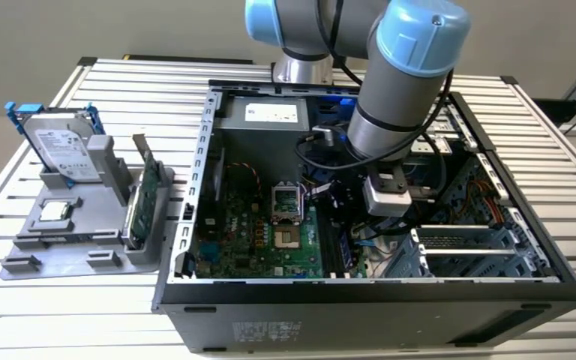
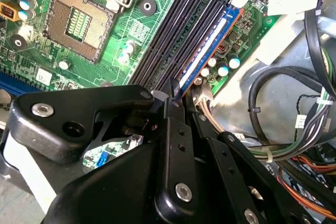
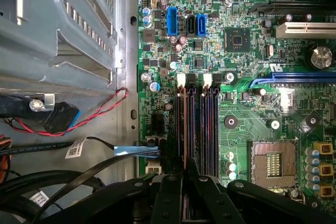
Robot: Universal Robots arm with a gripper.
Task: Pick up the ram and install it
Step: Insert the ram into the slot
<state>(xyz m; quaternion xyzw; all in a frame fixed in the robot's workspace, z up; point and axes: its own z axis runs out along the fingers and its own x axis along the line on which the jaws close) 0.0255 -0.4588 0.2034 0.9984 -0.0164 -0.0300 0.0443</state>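
Black fingers [image 2: 176, 95] fill the near part of the second wrist view, drawn close together on the end of the ram [image 2: 202, 59], a thin blue stick standing on edge in the outermost of the dark memory slots [image 2: 173, 40] on the motherboard [image 2: 121, 35]. The stick lies along the slot next to an orange strip, with small capacitors [image 2: 223, 69] just beside it; whether it is fully seated I cannot tell. In the first wrist view the same fingers [image 3: 185, 174] come to a narrow point over the slots [image 3: 197, 124], and the ram appears only as a thin line between them. The empty processor socket [image 3: 273, 163] sits near the slots, and a twisted red wire [image 3: 100, 108] runs across the metal wall beside the board. In the exterior view the arm [image 1: 398, 97] reaches down into the open case [image 1: 368, 300], which lies on its side on a slatted bench [image 1: 88, 330]; the gripper [image 1: 353, 225] is low over the board's slot area. On the exterior view's left, right beside the case, a grey holder [image 1: 68, 247] carries a hard drive [image 1: 63, 146] in a blue frame, standing upright, and a green card [image 1: 140, 210] on edge.
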